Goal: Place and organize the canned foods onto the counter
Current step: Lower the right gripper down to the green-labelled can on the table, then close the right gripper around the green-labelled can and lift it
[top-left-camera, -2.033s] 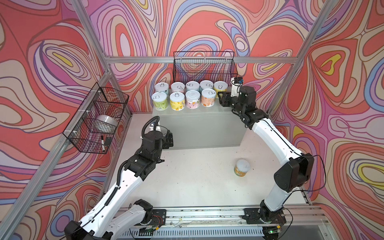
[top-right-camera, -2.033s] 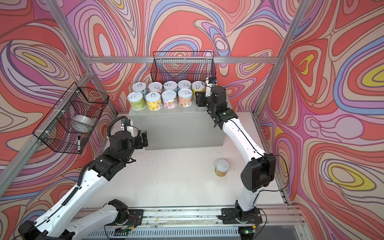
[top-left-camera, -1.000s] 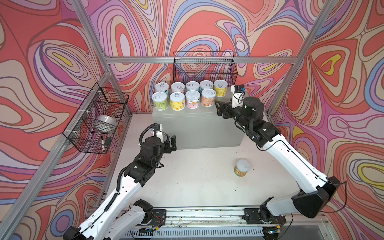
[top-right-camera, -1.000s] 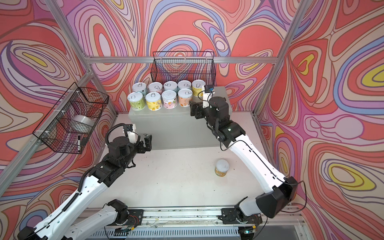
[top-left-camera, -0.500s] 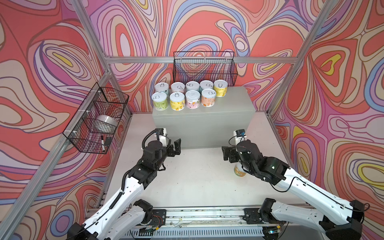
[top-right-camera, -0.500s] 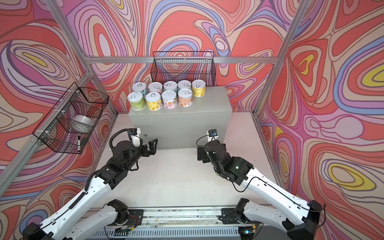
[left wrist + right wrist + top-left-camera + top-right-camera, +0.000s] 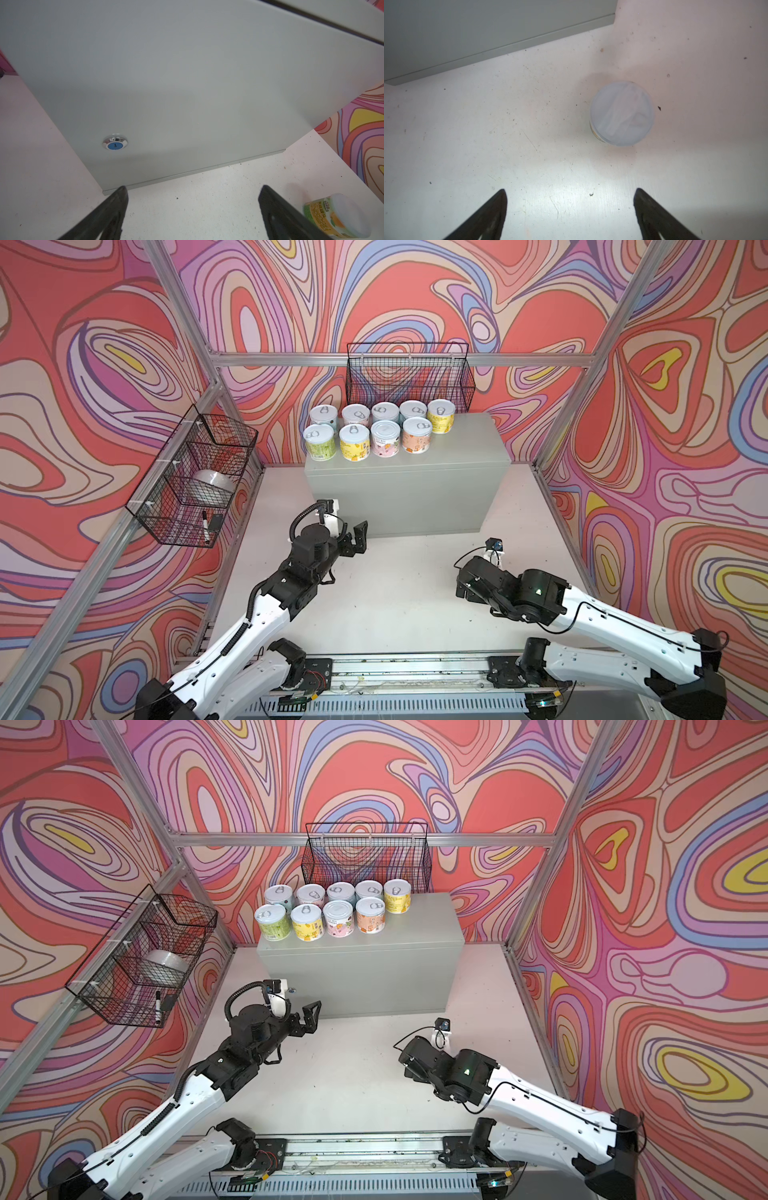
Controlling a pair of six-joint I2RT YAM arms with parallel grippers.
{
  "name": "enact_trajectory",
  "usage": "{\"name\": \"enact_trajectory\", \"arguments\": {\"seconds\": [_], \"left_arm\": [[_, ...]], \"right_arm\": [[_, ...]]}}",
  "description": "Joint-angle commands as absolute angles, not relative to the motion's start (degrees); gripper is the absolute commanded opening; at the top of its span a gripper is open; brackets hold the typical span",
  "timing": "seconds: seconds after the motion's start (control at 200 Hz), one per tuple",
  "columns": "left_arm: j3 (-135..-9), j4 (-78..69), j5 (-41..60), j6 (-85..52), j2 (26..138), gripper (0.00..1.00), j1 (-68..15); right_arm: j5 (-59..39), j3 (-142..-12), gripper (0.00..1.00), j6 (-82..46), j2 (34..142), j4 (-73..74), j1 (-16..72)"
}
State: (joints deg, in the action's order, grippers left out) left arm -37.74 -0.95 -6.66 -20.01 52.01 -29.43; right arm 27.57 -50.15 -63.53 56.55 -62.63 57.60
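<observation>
Several canned foods [image 7: 385, 438] stand in two rows at the back left of the counter [image 7: 469, 443], seen in both top views [image 7: 338, 918]. One more can [image 7: 622, 113], yellow-labelled with a pale lid, stands on the white floor in front of the counter, also in the left wrist view [image 7: 336, 218]. In both top views my right arm hides it. My right gripper [image 7: 569, 191] hangs open above the floor, short of this can and empty. My left gripper [image 7: 357, 537] is open and empty near the counter's front, by its lock [image 7: 115, 143].
A black wire basket [image 7: 409, 377] hangs on the back wall just behind the cans. Another wire basket [image 7: 195, 477] on the left wall holds a silver roll and a marker. Aluminium frame posts stand at the corners. The arms' base rail [image 7: 407, 668] runs along the front.
My right arm has swung back from the counter top down to the floor, leaving a yellow can at the right end of the back row. My left arm has lowered slightly.
</observation>
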Motion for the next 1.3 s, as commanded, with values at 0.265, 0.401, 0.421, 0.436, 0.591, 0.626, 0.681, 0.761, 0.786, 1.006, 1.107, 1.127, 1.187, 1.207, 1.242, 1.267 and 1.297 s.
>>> {"name": "enact_trajectory", "arguments": {"seconds": [0.265,0.401,0.421,0.436,0.591,0.626,0.681,0.761,0.786,1.006,1.107,1.127,1.187,1.207,1.242,1.267,1.297], "left_arm": [[-34.91,-10.64,-3.60,-19.68,55.34,0.99,-29.88],[-33.45,-13.80,-2.38,-20.12,56.22,0.99,-29.90],[-33.44,-13.96,-2.39,-20.13,56.33,0.99,-29.88],[-33.46,-14.04,-2.38,-20.13,56.40,0.99,-29.88],[-33.46,-12.78,-4.19,-20.02,56.44,0.99,-29.91],[-33.33,-12.65,-4.30,-19.96,56.35,0.99,-29.88],[-32.73,-13.43,-3.85,-20.03,56.08,0.99,-29.89],[-32.21,-14.19,-3.37,-20.47,56.07,0.99,-29.87],[-32.13,-14.30,-3.34,-20.40,56.20,0.99,-29.91],[-31.84,-15.19,-3.25,-20.78,57.13,0.99,-29.88],[-31.38,-16.58,-3.32,-20.96,57.54,0.99,-29.89],[-31.30,-16.77,-3.31,-21.05,57.63,0.99,-29.88],[-31.29,-17.03,-3.17,-21.08,58.30,0.99,-29.91],[-31.29,-17.32,-3.02,-21.16,58.63,0.99,-29.88],[-31.37,-17.43,-2.57,-21.18,59.13,0.99,-29.90],[-31.57,-17.34,-2.40,-21.15,59.46,0.99,-29.88],[-31.70,-17.23,-2.37,-21.22,59.66,0.99,-29.90]], "right_arm": [[39.88,-34.60,0.98,-74.72,53.23,-50.38,58.20],[42.12,-34.31,0.98,-72.13,58.75,-44.29,58.18],[42.33,-34.28,0.98,-72.02,59.64,-43.72,58.23],[42.55,-34.34,0.98,-72.06,60.56,-43.37,58.19],[45.03,-35.11,0.98,-75.46,67.37,-44.15,57.63],[45.45,-34.98,0.98,-75.74,68.28,-43.95,57.37],[46.04,-34.76,0.98,-76.11,69.27,-43.18,56.94],[46.47,-34.20,0.98,-75.59,70.20,-41.20,55.56],[46.85,-33.88,0.98,-75.50,70.41,-40.84,55.13],[47.88,-30.30,0.98,-74.64,71.06,-36.01,49.40],[47.36,-29.74,0.97,-74.99,71.93,-34.84,47.67],[47.29,-30.02,0.96,-75.60,72.29,-35.48,47.35],[47.29,-30.79,0.96,-75.41,73.33,-35.33,46.63],[47.27,-31.16,0.96,-75.42,73.79,-35.27,46.30],[47.12,-31.81,0.96,-75.41,74.74,-35.33,45.71],[47.11,-32.36,0.96,-75.40,75.65,-35.38,45.37],[46.83,-33.11,0.94,-75.47,76.91,-35.54,44.85]]}}
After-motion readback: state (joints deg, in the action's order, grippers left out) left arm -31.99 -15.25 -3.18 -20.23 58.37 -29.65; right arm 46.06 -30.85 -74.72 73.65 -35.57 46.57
